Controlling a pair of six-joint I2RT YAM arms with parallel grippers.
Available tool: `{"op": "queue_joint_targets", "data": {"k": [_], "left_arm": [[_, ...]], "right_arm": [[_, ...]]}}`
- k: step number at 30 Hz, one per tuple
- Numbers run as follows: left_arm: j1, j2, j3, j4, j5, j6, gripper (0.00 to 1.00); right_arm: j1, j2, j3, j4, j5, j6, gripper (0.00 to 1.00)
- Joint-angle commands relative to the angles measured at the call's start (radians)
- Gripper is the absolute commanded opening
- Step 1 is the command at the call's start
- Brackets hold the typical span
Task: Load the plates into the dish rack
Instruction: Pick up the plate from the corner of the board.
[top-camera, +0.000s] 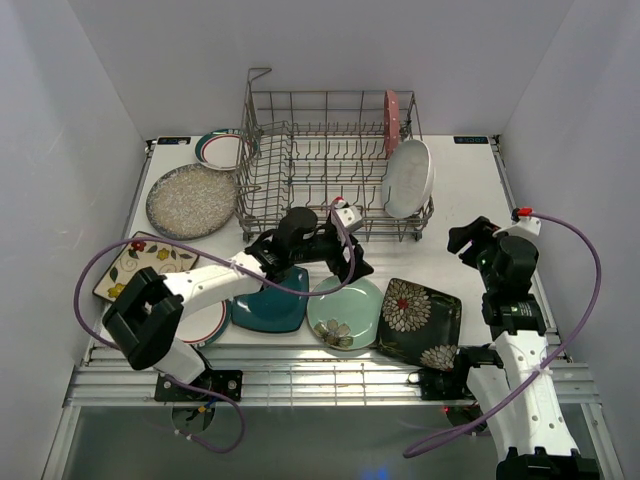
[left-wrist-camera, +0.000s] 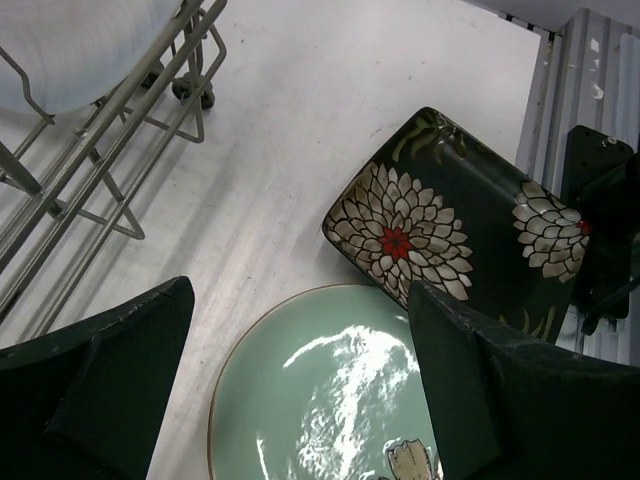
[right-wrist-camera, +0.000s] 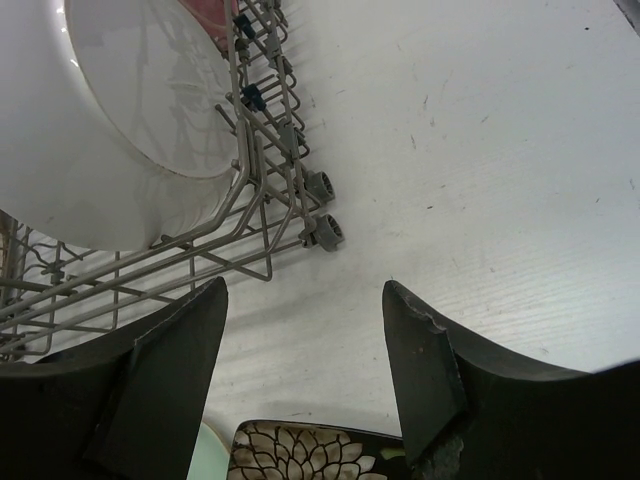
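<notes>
— Plates seen from overhead: where did they sit?
— Two were in the dish rack (top-camera: 330, 165). The white oval plate (top-camera: 408, 178) leaned at its right end, and the pink scalloped plate (top-camera: 391, 122) stood upright behind it. The teal square plate (top-camera: 270, 305), mint round plate (top-camera: 345, 312) and black floral square plate (top-camera: 420, 322) lay on the table (top-camera: 470, 190) in front of the rack.
— And the left wrist camera?
— The left gripper (left-wrist-camera: 300, 370) hung over the mint round plate, jaws spread wide with nothing between them.
— The right wrist?
— The right gripper (right-wrist-camera: 305, 370) was parted too and empty, above the table beside the rack's corner where the white oval plate rested.
</notes>
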Motion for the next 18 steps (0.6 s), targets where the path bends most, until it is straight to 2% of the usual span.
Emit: {"op": "queue_joint_targets", "data": {"k": [1,6,13,18], "left_arm": [[-0.029,0.037,0.056,-0.019,-0.036,0.003,0.98],[-0.098,0.095,0.084,-0.028,-0.115,0.049,0.98],[-0.105,0.202,0.119,-0.024,-0.045,-0.040,0.96],[-0.107,0.259,0.154,-0.024,-0.047,-0.069,0.93]], "right_arm": [[-0.003,-0.030,0.001,0.007,0.028,-0.010,0.69],[-0.004,-0.050,0.001,-0.006,0.040,-0.008,0.69],[-0.004,-0.070,0.001,-0.016,0.049,-0.005,0.69],[-0.004,-0.073,0.001,-0.018,0.052,-0.002,0.69]]}}
